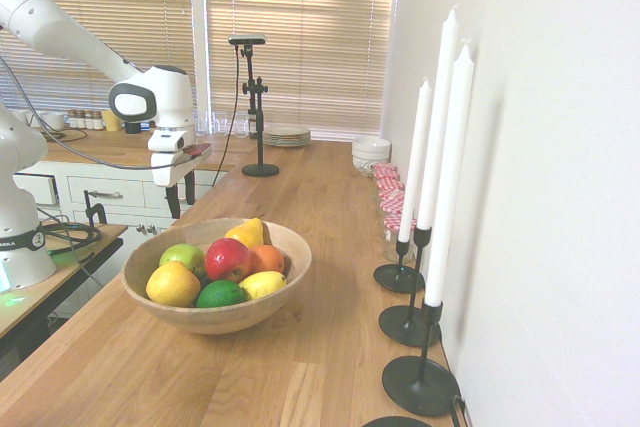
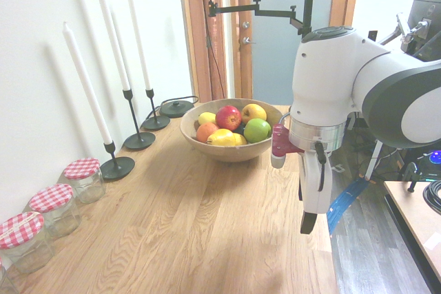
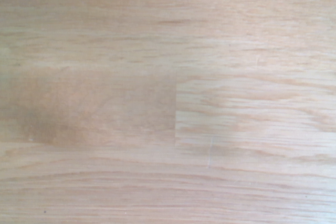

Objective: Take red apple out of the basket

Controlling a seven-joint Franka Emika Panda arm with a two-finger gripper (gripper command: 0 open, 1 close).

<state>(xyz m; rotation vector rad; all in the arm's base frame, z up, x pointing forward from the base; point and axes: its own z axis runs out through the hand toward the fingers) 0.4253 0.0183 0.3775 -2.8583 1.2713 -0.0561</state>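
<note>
Tool: your white two-finger tool [image 1: 182, 199] stands open with nothing between its dark fingertips, pointing down, apart from the bowl.
Red apple: you have the glossy deep-red apple [image 1: 228, 260] in the bowl, amid the other fruit and riding high in the pile.
Basket: wide, round, light-brown wooden bowl [image 1: 218, 320] with smooth sides, upright on your counter.
Other fruit: around the apple you see a light-green apple [image 1: 183, 258], a round orange fruit [image 1: 267, 259], a yellow apple-like fruit [image 1: 173, 285], a dark-green fruit [image 1: 220, 294], a yellow pear-like fruit [image 1: 246, 233] and a yellow oblong fruit [image 1: 263, 284].
Counter: light-brown wooden counter [image 1: 330, 347]; your wrist view shows only its pale, blurred grain.
Wall side: tall white candles [image 1: 448, 177] upright in black metal holders [image 1: 421, 384]; near them, clear glass jars [image 2: 87, 185] with red-and-white checked lids [image 2: 81, 168].
Far end, first exterior view: a stack of plates [image 1: 287, 135] and a stack of white bowls [image 1: 371, 155], well apart from your fruit.
</note>
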